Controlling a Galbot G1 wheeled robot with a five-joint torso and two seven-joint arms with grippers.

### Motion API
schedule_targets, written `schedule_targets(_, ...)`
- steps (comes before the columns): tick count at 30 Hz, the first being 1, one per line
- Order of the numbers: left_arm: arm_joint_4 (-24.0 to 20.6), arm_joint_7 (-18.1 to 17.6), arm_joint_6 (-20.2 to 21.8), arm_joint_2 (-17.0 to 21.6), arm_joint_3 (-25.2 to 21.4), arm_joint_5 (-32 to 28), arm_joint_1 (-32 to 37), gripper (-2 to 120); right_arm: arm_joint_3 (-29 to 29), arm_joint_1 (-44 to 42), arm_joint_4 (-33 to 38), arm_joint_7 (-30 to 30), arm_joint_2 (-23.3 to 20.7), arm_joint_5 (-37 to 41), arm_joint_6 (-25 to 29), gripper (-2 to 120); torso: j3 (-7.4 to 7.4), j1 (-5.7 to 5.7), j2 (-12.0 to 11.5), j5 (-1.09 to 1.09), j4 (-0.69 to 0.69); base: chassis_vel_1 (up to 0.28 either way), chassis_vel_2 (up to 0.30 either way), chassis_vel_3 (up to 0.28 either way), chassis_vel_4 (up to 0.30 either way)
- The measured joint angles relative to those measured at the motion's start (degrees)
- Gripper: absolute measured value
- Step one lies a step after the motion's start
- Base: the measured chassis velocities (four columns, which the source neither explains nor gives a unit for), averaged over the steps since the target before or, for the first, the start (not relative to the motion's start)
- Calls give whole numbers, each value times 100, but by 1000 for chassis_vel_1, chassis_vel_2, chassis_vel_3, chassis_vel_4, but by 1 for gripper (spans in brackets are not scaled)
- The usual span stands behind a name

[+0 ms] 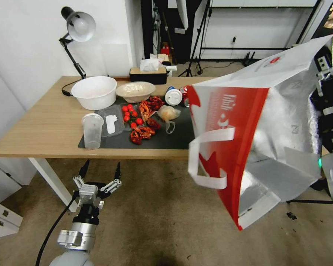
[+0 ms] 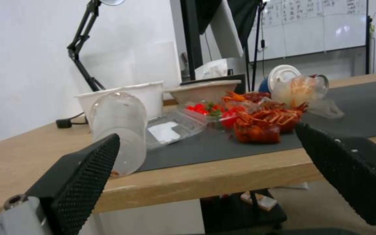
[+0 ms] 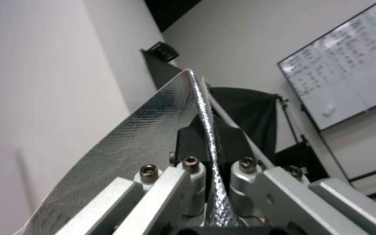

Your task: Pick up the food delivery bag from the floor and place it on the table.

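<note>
Table point(image 1: 44, 136): 2 bowls point(image 1: 94, 92); right claw point(image 3: 210, 153) grips 1 bag point(image 1: 247, 122).

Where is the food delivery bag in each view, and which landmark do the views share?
Head view: the food delivery bag hangs at right, beside the table.
Right wrist view: its foil edge runs up the middle, clamped in the right gripper.
Left wrist view: the open left gripper faces the table.
Shared landmark: the whiteboard, in both wrist views.

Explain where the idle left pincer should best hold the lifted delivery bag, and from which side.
Probably the white strap handle on the food delivery bag: it loops clear of the red side facing the open left pincer. Approach from the robot's left; the right pincer clamps the foil rim.
</note>
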Motion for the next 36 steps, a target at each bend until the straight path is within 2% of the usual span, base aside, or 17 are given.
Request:
schedule_targets(6,-7,6,-3,-138,78,189,32,100,-440,724,-662,571,-293,196,161,0,-1,-1,-3,0,2,0,0,0,0)
schedule_targets(14,-46,8,-51,-283,78,352,148,100,-1144,1446,-1285,1119,-344,224,175,0,-3,-2,-5,-1,1,0,0,0,0)
schedule_targets(18,-89,10,-73,-355,92,441,200,100,-1462,1727,-1681,1130,-386,140,175,0,-3,-3,-6,0,2,0,0,0,0)
schedule_targets(30,-144,19,-136,-495,125,579,289,100,-1770,2224,-2616,1020,-620,-25,30,0,-4,-4,-7,0,1,0,0,0,0)
schedule_targets(33,-149,19,-136,-517,145,607,287,100,-1865,2316,-2857,857,-712,-69,-2,7,-4,-4,-7,0,1,0,0,0,0)
schedule_targets(36,-150,21,-137,-530,160,627,279,100,-2087,2542,-3255,514,-861,-132,-24,22,-4,-3,-8,0,1,0,0,0,0)
